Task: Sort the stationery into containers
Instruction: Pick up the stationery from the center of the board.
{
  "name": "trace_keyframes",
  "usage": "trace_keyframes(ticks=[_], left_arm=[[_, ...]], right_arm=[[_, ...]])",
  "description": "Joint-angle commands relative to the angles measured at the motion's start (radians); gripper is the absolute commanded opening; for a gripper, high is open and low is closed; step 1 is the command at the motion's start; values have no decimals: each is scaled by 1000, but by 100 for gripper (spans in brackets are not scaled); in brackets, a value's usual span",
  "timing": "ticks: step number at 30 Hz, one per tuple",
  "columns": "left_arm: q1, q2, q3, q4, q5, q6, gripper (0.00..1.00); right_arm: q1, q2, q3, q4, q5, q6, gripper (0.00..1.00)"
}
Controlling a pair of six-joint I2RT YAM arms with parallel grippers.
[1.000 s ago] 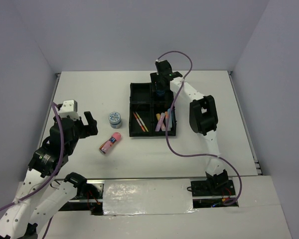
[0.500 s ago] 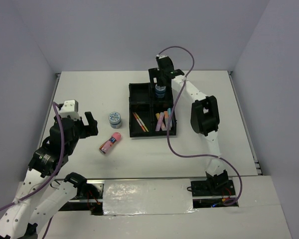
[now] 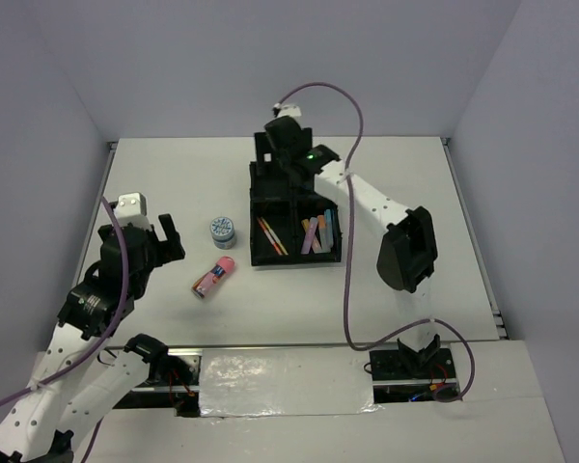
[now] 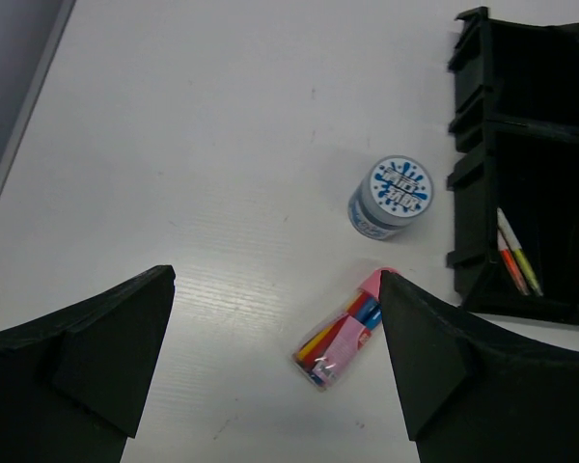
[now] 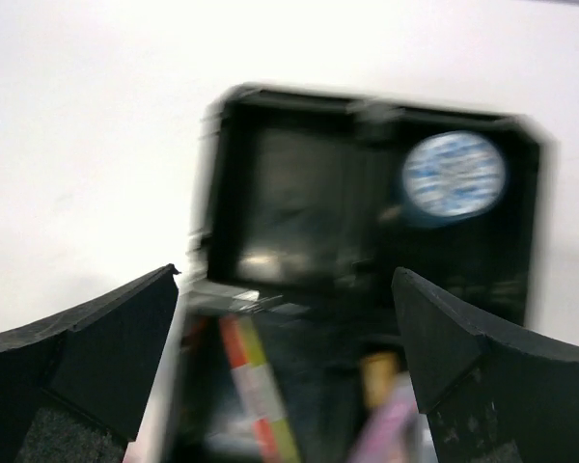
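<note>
The black tray [image 3: 254, 214] has four compartments. Thin orange pens [image 3: 270, 234] lie in its near-left one and pastel markers [image 3: 316, 234] in its near-right one. One blue-white lidded tub [image 5: 454, 174] sits in the far-right compartment. A second lidded tub [image 3: 223, 231] and the pink tube [image 3: 213, 277] lie on the table left of the tray; both show in the left wrist view, the tub [image 4: 398, 193] and the tube [image 4: 345, 333]. My right gripper [image 3: 282, 159] hovers open and empty over the tray's far-left part [image 5: 285, 275]. My left gripper [image 3: 159, 241] is open and empty above the table, left of the tube [image 4: 276, 280].
The white table [image 3: 174, 183] is walled by grey panels. The right arm's cable [image 3: 352, 289] loops over the table's right half. The far-left tray compartment [image 5: 289, 212] holds nothing. The right wrist view is motion-blurred.
My right gripper has left the lidded tub in the far-right compartment and swung left over the tray's far-left part. My left arm has shifted slightly.
</note>
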Motion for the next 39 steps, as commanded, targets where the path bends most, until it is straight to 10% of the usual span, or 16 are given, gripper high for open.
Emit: trace_keyframes(ticks=[1, 8, 23, 32, 39], left_arm=[[24, -9, 34, -34, -130, -46, 99], [85, -7, 62, -134, -316, -140, 99], [105, -26, 37, -63, -178, -71, 99], [105, -36, 32, -51, -154, -59, 99], [105, -50, 28, -45, -143, -53, 99]], right_arm=[[115, 16, 31, -26, 71, 131, 100], [287, 178, 194, -88, -45, 150, 100], [330, 413, 328, -128, -95, 78, 99], [355, 373, 279, -114, -101, 73, 48], [358, 375, 265, -137, -94, 62, 76]])
